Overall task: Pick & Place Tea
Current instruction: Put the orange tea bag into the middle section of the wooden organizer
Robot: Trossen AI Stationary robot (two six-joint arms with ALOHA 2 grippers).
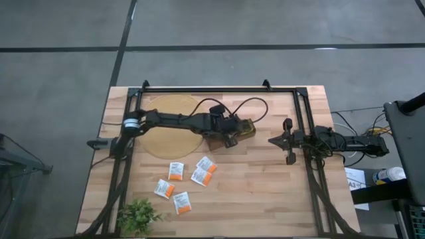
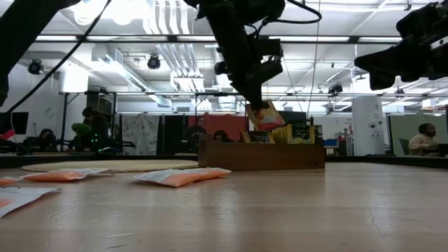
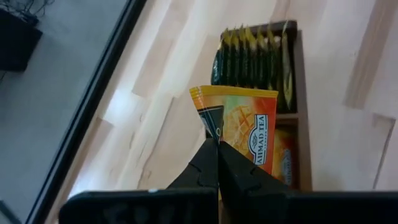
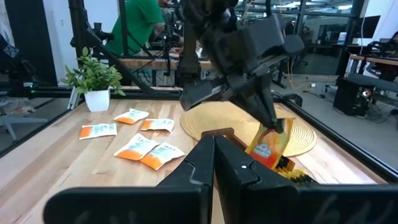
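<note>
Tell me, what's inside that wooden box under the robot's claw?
The wooden tray holds upright dark green tea sachets and orange ones. The left gripper holds an orange sachet above, hiding what lies beneath.

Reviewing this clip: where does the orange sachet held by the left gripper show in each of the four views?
High view: not discernible, hidden under the left gripper at the wooden tray.
Low view: orange sachet hanging just above the tray.
Left wrist view: centre, sachet pinched by one corner.
Right wrist view: right of centre, over the tray.
Shared landmark: the wooden tray.

arms (image 1: 179,121): black, jointed | cables (image 1: 249,103): black, looping | jaws: dark
</note>
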